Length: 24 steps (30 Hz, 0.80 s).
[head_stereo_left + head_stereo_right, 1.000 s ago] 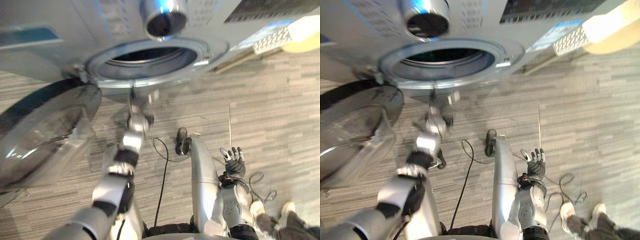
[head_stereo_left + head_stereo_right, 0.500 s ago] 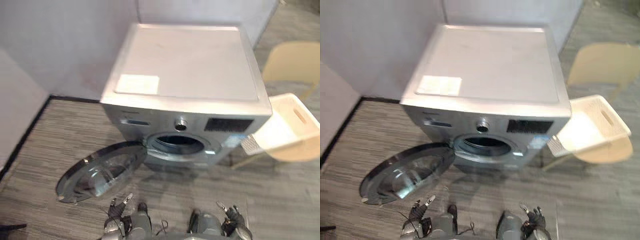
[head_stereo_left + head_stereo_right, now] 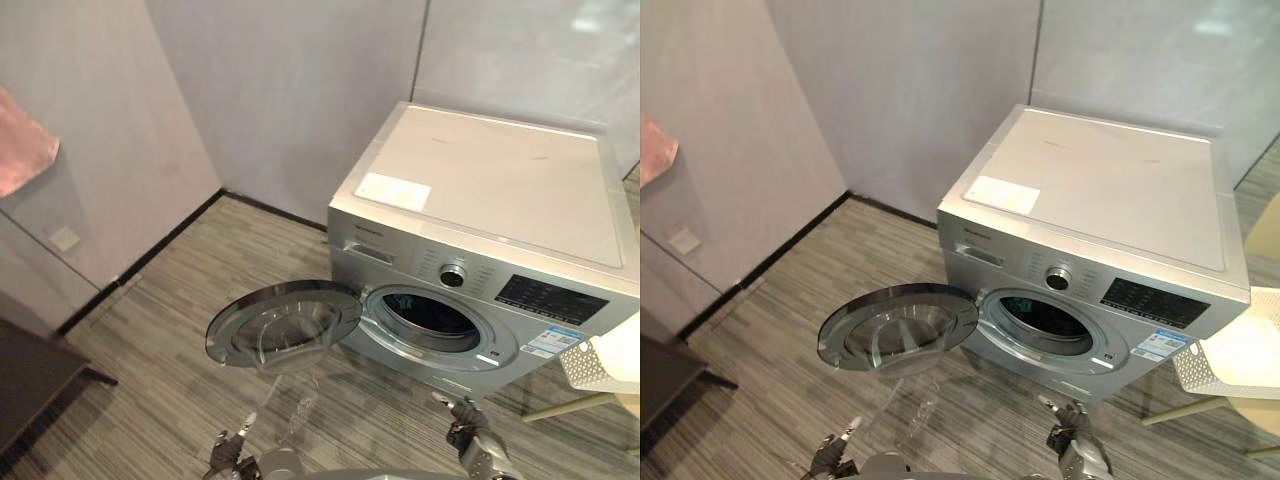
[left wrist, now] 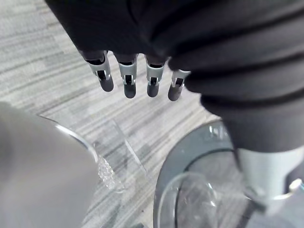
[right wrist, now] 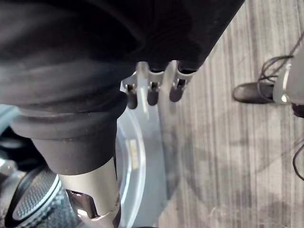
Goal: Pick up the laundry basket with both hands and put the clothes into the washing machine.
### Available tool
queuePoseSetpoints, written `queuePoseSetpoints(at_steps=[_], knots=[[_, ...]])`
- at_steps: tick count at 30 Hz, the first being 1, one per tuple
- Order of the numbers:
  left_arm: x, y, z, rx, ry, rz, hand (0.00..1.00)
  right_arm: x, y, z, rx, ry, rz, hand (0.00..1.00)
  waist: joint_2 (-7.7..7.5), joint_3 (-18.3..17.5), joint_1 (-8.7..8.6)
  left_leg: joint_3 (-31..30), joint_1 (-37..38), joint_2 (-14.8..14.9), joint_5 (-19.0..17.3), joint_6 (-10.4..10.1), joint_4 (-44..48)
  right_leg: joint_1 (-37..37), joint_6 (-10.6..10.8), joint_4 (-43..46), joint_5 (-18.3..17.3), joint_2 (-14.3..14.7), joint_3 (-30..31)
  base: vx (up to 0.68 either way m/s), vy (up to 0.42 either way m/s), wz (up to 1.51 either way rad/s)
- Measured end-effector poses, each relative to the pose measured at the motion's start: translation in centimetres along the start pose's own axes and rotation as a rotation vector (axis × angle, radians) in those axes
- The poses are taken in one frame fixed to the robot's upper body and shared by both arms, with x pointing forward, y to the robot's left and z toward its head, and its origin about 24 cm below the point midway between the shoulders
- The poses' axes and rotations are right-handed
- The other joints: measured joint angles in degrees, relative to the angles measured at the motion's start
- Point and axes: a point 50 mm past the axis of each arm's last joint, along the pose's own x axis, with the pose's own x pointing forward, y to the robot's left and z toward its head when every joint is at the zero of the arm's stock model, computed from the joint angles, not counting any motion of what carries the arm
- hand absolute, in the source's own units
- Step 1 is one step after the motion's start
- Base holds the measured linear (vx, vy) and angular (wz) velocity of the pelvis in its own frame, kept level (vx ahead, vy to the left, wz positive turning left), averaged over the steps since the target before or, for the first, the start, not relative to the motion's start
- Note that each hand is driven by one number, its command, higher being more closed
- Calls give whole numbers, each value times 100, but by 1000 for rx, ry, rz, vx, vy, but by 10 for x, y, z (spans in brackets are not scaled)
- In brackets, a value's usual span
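Note:
A silver front-loading washing machine (image 3: 1095,215) stands against the wall. Its round glass door (image 3: 896,328) is swung wide to the left, and the dark drum opening (image 3: 1044,318) is uncovered. A white perforated laundry basket (image 3: 1232,357) sits to the machine's right, cut off by the picture's edge, so what it holds is hidden. My left hand (image 3: 228,456) and right hand (image 3: 468,438) are low at the bottom edge, in front of the machine and apart from it. In the wrist views the left fingers (image 4: 128,81) and right fingers (image 5: 152,92) are straight and hold nothing.
The basket rests on a tan chair (image 3: 1258,412) beside the machine. A dark piece of furniture (image 3: 28,385) stands at the lower left. A pink cloth (image 3: 22,140) hangs on the left wall. Grey striped floor (image 3: 170,300) lies open before the door.
The camera has lifted from a close look down at the drum to a wide view of the whole machine. Both hands now sit at the bottom edge, fingers still straight.

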Motion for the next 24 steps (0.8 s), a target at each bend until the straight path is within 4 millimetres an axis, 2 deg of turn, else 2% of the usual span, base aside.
queuePoseSetpoints(at_steps=[1, 2, 4, 5, 7, 8, 9, 11, 12, 13, 14, 15, 17, 19, 20, 21, 22, 23, 24], knots=[[-1, -5, -2, -1, 8, -13, 0, 1, -1, 3, 8, -5, -6, 0, 134, 43, -2, -25, 104, 20, -288, 38, -252, -17, 51, 66, 29, 23, -91, -102, 267, 32], [-1, -6, -3, 1, 10, -16, 0, 1, -2, 3, 19, -3, -11, 0, 166, 60, -25, -29, 186, -8, -368, 103, -421, 0, 57, 106, 31, -2, -141, -140, 341, 46], [-1, -9, 3, 60, -21, -41, 0, -2, 0, -12, 30, 38, -12, 0, 102, 79, -60, -218, 299, -274, -351, 234, -640, 91, 71, 314, 37, -245, -334, -143, 241, 67], [-2, -13, 11, 80, -67, -63, 0, -6, -5, -23, 39, 68, -26, 0, 33, 41, -72, -404, 296, -435, -345, 250, -617, 192, 77, 382, 34, -394, -457, -143, 146, 71], [-4, -17, 26, 71, -136, -77, 0, -9, -13, -32, 36, 91, -44, 0, 60, 37, -52, -634, 199, -636, -292, 334, -627, 278, 175, 402, -9, -542, -636, -165, 119, 74], [-8, -24, 48, 41, -236, -96, 0, -11, -18, -36, 34, 100, -57, 0, -23, -2, -71, -860, 47, -806, -234, 358, -640, 285, 224, 444, -17, -671, -853, -185, 98, 75], [-12, -26, 58, 24, -285, -106, 0, -11, -20, -37, 33, 103, -62, 0, -3, 6, -77, -964, -39, -871, -200, 369, -647, 293, 272, 469, -49, -713, -953, -217, 108, 91], [-34, -33, 100, -83, -501, -137, 0, -13, -25, -46, 30, 141, -86, 0, -49, 30, -64, -1285, -215, -1058, 6, 400, -715, 340, 329, 484, -88, -846, -1283, -115, 74, 89], [-40, -32, 110, -109, -560, -139, 0, -14, -26, -48, 30, 147, -90, 0, -57, 60, -56, -1340, -223, -1092, 58, 390, -741, 337, 323, 483, -84, -856, -1305, -77, 76, 62], [-52, -26, 126, -154, -656, -130, 0, -15, -29, -49, 28, 149, -96, 0, -59, 96, 43, -1342, -200, -1125, 123, 408, -795, 340, 305, 487, -64, -864, -1271, -60, 63, 13], [-59, -16, 137, -198, -722, -97, 0, -16, -31, -51, 26, 154, -102, 0, -88, 95, 139, -1262, -93, -1156, 205, 434, -967, 318, 242, 485, -18, -909, -1204, -63, 59, -9], [-63, -9, 145, -216, -760, -62, 0, -16, -31, -51, 22, 153, -99, 0, -125, 101, 165, -1213, 15, -1205, 312, 453, -1159, 284, 211, 480, 39, -961, -1103, -43, 44, -24], [-70, 8, 160, -240, -832, 15, 0, -17, -31, -53, 12, 158, -95, 0, -220, 151, 173, -1048, 268, -1258, 542, 509, -1615, 260, 112, 451, 125, -1055, -967, -37, 33, -27], [-76, 17, 176, -220, -903, 81, 0, -20, -33, -58, 8, 165, -96, 0, -239, 164, 176, -886, 449, -1274, 666, 531, -1897, 256, 56, 391, 240, -1096, -889, -27, 29, -33], [-82, 19, 189, -215, -962, 111, 0, -21, -36, -60, 4, 167, -100, 0, -267, 168, 175, -739, 500, -1280, 678, 562, -2055, 183, -66, 391, 296, -1104, -707, -66, 55, -45], [-90, 19, 203, -214, -1027, 132, 0, -23, -33, -63, -17, 168, -87, 0, -321, 177, 105, -586, 579, -1284, 670, 576, -2140, 108, -451, 347, 279, -1095, -528, -62, 68, -44], [-95, 20, 209, -211, -1058, 139, 0, -24, -32, -63, -28, 163, -79, 0, -350, 173, 31, -539, 633, -1299, 663, 594, -2083, 60, -694, 291, 243, -1073, -447, -53, 78, -73], [-106, 17, 221, -217, -1131, 146, 0, -23, -32, -57, -49, 132, -66, 0, -167, 202, -18, -283, 709, -1054, 675, 844, -2106, -67, -817, 651, -260, -797, 143, -42, 58, -77], [-109, 16, 228, -219, -1159, 147, 0, -24, -29, -57, -41, 123, -55, 0, -238, 194, -84, -187, 808, -1017, 653, 874, -2118, -309, -629, 1541, -395, -718, 627, -43, 40, -76]])
